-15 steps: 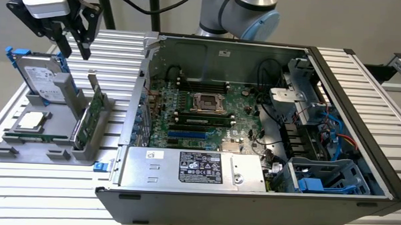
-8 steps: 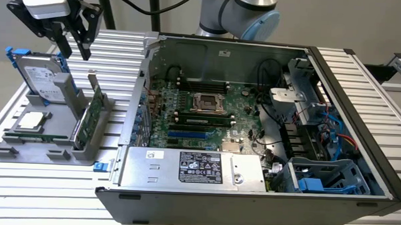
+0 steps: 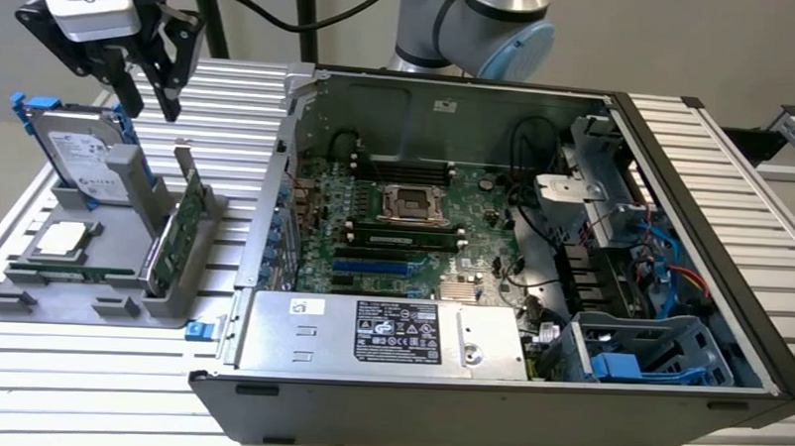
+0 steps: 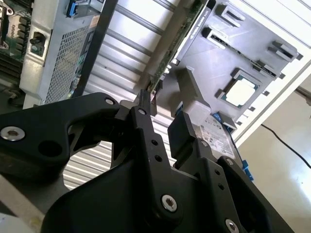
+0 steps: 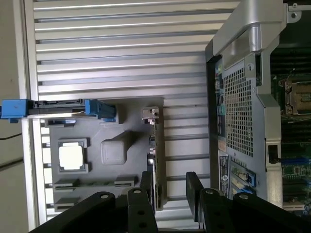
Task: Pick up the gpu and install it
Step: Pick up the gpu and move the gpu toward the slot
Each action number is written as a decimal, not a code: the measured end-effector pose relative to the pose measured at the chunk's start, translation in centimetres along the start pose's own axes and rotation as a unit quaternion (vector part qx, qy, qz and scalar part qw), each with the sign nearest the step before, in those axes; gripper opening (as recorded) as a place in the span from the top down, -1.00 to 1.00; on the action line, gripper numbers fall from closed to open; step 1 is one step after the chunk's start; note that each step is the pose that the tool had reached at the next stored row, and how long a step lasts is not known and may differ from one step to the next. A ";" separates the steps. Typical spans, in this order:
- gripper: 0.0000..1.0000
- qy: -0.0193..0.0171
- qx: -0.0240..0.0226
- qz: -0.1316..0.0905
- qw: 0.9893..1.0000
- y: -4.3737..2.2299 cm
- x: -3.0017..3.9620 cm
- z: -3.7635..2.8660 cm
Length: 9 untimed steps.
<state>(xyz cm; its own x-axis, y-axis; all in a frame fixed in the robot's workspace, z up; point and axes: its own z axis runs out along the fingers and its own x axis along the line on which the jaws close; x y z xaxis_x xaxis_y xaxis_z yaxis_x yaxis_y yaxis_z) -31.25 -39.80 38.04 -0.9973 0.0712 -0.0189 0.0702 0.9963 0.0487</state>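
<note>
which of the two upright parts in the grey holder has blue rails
The silver hard drive, blue rails along its edges. The other, the gpu, is a green board with a thin silver bracket.

The desk (image 3: 717, 155) is ribbed aluminium, matt silver with a soft sheen. The gripper (image 3: 152, 103) looks matt black, set with bright metal screws (image 4: 168, 203). The gpu (image 3: 179, 230) shows a green, faintly glossy circuit board and a thin silver metal bracket (image 3: 184, 166). Its holder (image 3: 51, 295) is dull grey plastic. The hard drive (image 3: 85, 163) is smooth silver metal with blue plastic rails (image 3: 32, 106). The computer case (image 3: 273, 179) is bare grey sheet metal.
</note>
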 end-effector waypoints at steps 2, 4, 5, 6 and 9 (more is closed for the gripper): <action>-1.00 0.000 0.000 0.000 1.000 0.00 0.00 0.09; -1.00 0.000 0.000 0.000 1.000 -0.01 0.00 0.15; -1.00 0.000 0.000 0.000 1.000 -0.01 0.00 0.15; -1.00 0.000 0.000 0.000 1.000 -0.01 0.01 0.17; -1.00 0.000 0.000 0.000 1.000 -0.01 0.01 0.25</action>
<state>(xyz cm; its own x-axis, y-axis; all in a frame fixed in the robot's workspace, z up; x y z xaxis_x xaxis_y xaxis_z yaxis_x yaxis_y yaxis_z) -31.25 -39.80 37.78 -0.9973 0.0712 -0.0189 0.0702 0.9963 0.0489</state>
